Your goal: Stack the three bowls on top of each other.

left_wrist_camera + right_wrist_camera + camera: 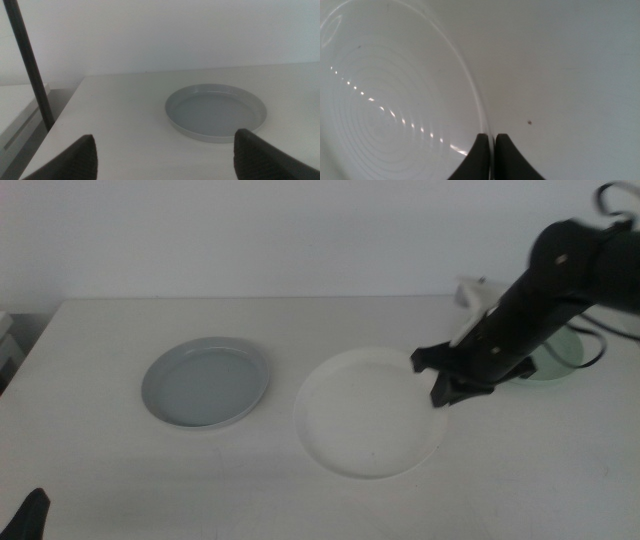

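- The right claw [440, 375] is clenched on the rim of the white bowl [368, 412], on the side nearest the surface's right edge; the wrist view shows that rim pinched between its jaws [491, 150].
- The white bowl is held up above mid-surface [100, 470].
- The grey bowl [206, 381] sits toward the left edge, apart from the white one.
- The green bowl [556, 358] is near the right edge, partly hidden behind the arm.
- The left claw [165, 155] waits released at the front left corner, facing the grey bowl [216, 111].
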`<state>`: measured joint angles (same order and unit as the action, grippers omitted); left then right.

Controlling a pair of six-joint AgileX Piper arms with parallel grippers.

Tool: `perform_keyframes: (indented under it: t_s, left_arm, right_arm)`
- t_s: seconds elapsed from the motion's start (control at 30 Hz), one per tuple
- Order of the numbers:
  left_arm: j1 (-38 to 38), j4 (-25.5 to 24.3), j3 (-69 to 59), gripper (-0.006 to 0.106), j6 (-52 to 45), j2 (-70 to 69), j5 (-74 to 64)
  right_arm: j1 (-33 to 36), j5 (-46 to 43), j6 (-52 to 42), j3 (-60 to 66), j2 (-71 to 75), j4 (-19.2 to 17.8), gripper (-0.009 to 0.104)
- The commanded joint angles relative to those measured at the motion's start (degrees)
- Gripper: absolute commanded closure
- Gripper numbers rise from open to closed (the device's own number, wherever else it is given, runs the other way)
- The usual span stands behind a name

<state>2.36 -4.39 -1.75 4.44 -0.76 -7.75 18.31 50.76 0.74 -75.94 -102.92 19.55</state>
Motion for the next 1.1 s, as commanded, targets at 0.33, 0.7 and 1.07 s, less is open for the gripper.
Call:
perform_keyframes:
  t_s: [0.33,0.7,1.07]
  left_arm:
    - [-0.05,0.18,0.27,-0.005,0.63,-0.77,4.09]
    - [-0.05,0.18,0.27,-0.005,0.63,-0.77,4.09]
    - [-0.05,0.18,0.27,-0.005,0.63,-0.77,4.09]
  right_arm:
    - [0.36,-4.57,0.03,-2.28,-7.59,0.70,0.094]
    - [0.36,-5.40,0.03,-2.28,-8.51,0.92,0.070]
    - [-4.44,-1.35,3.91,-7.93,3.82,-9.07,0.036]
